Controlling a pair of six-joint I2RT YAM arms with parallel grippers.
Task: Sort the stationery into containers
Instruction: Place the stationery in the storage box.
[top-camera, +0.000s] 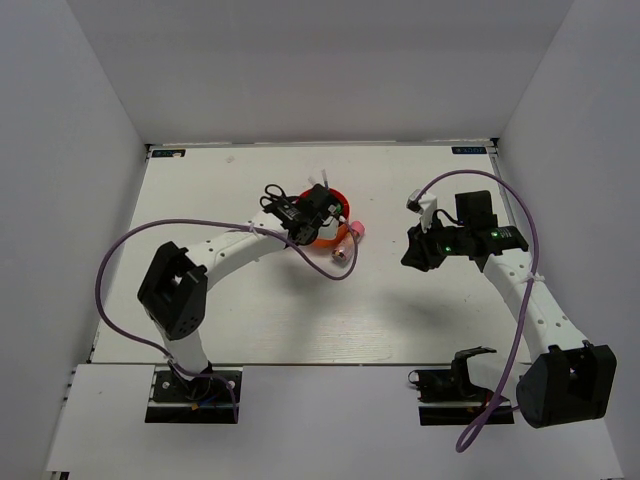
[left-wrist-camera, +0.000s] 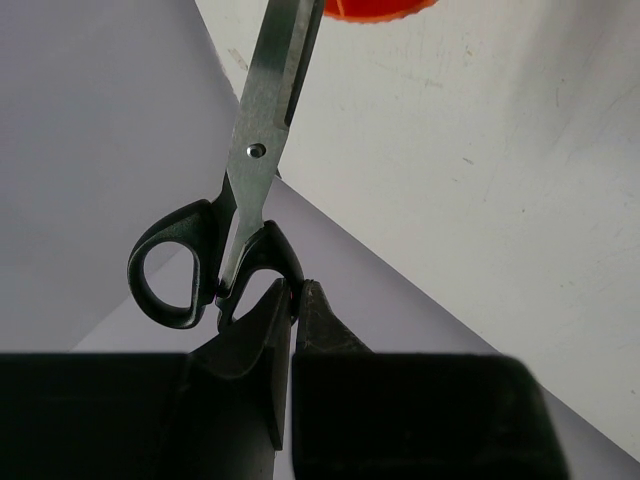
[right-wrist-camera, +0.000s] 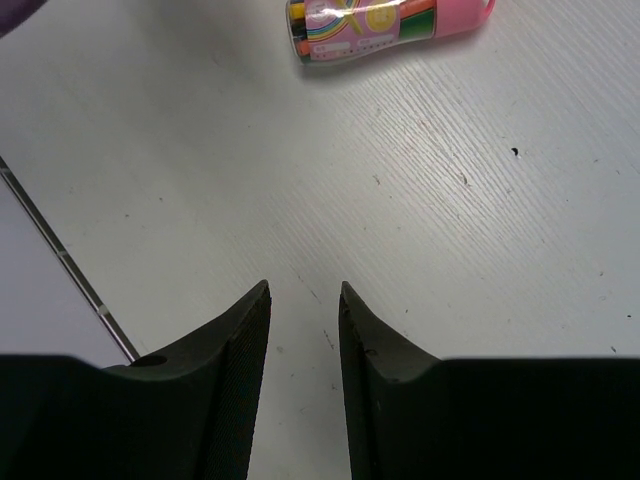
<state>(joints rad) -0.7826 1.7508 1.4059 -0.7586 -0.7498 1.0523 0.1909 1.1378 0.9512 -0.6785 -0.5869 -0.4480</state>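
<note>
– Left gripper (left-wrist-camera: 295, 300): what is it doing?

– It is clamped shut on one black handle loop of the scissors (left-wrist-camera: 255, 150). They hang in the air, off the table (right-wrist-camera: 480, 200). Their long axis runs from the fingers, low in the left wrist view, up to the top edge. The blades are closed and point at the orange tub (left-wrist-camera: 375, 10).

– So the tub lies straight ahead of the blades?

– Yes, by my reading. A sliver of its rim shows at the top edge, right where the blades leave the frame. The left arm is the nearer one; in the overhead view it sits over the tub, just left of centre.

– And the right gripper (right-wrist-camera: 305, 295)?

– Its fingers are partly open with nothing between them, and it is well to the right. A pink-capped tube (right-wrist-camera: 390, 22) lies flat ahead of it, at the top of its wrist view. The tube's long axis runs across the frame, with the cap to the right.

– What can't you see?

– The blade tips are cut off. The left gripper covers most of the tub, so I cannot make out its dividers or contents.
</note>
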